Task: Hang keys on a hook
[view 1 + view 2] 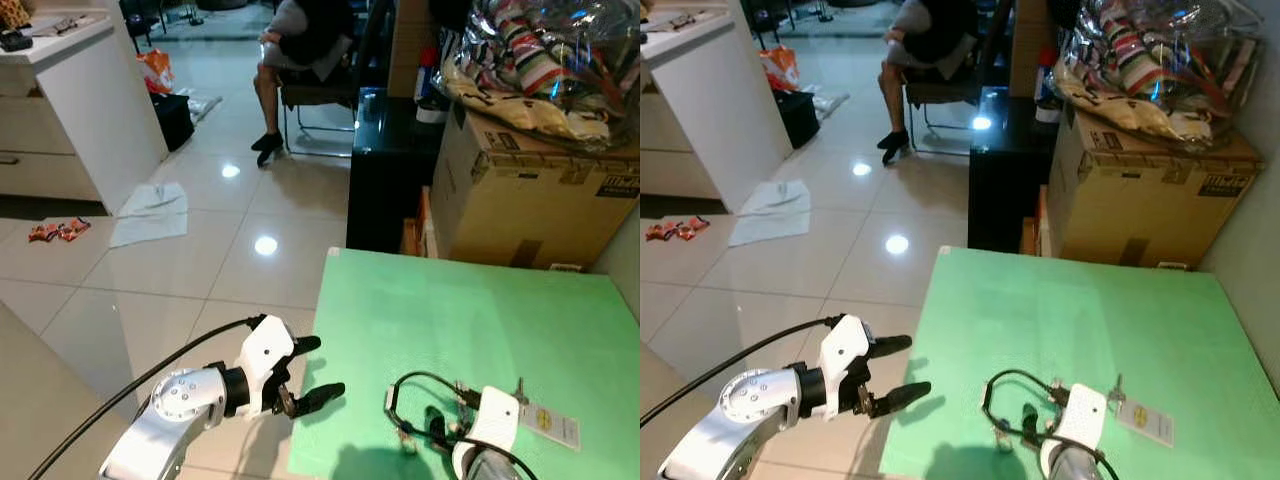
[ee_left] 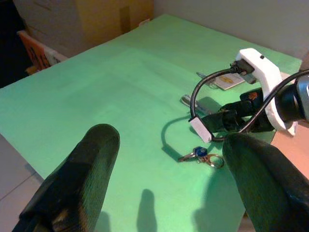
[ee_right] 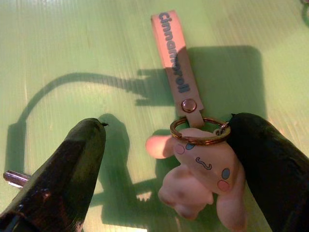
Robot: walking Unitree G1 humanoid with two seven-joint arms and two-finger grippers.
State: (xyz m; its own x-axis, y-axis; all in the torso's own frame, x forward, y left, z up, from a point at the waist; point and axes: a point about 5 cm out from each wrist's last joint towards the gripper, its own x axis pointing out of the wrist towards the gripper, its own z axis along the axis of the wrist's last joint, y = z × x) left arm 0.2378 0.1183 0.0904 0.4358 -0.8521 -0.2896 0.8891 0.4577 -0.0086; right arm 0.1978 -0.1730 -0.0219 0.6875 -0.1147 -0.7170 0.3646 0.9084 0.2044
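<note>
White glossy floor tiles (image 1: 200, 270) run back to a seated person (image 1: 300, 50) on a dark chair, with a white cabinet (image 1: 70, 100) on the robot's left and a crumpled white cloth (image 1: 152, 212) lying on the tiles. Nearer, a flat green bench (image 1: 480, 330) fills the lower right, backed by a brown cardboard box (image 1: 530, 190) with a clear bag of striped packets (image 1: 540, 60) on top, and a black cabinet (image 1: 385, 170) beside it.

At the bench's near edge the silver-and-white left gripper (image 1: 314, 368) hangs just off the left side, over the floor, its black jaws spread wide and holding nothing.

Low over the near part of the bench is the white-cased right gripper (image 3: 164, 169), its jaws parted and straddling a pale pink plush-figure keyring with a brass ring and a pink lettered strap (image 3: 193, 159). The keyring lies flat on the green surface between the two fingers; one finger (image 3: 270, 164) sits just against the ring's side, but the jaws have not closed on it.

A small bunch of keys with a blue head (image 2: 200, 155) lies on the bench near that gripper, and a white tag with a key (image 1: 545, 420) lies close by.
</note>
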